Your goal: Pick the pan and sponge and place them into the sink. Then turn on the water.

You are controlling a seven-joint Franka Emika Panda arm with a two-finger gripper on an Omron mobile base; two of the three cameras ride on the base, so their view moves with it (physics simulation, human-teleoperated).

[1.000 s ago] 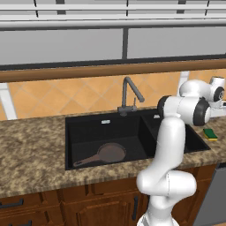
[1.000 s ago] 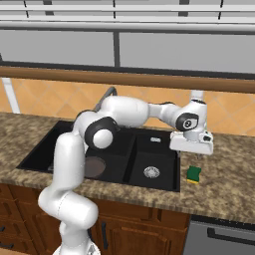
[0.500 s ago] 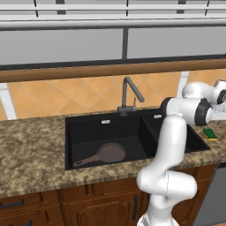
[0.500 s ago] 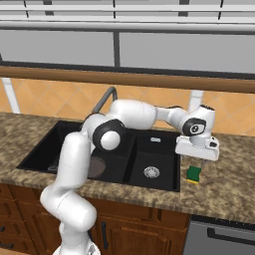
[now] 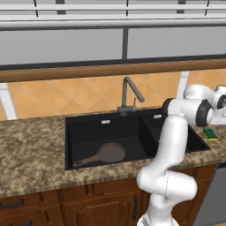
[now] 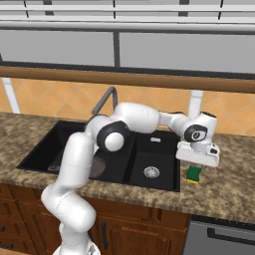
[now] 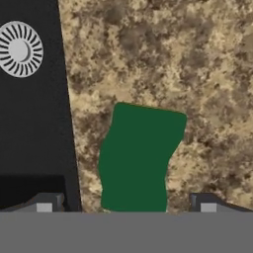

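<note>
2 dark fingertips (image 7: 43,203) of the end effector (image 7: 126,206) stand wide apart, 1 on each side of the sponge (image 7: 139,157), which lies green side up on the granite countertop (image 7: 197,74) between them, untouched. In the right base view the end effector (image 6: 198,156) hangs just above the sponge (image 6: 193,174), beside the right edge of the sink (image 6: 149,149). A silver drain (image 7: 19,49) shows in the near basin. The pan (image 5: 106,154) rests in the left basin, handle toward the front-left corner. The faucet (image 5: 130,94) stands behind the divider.
</note>
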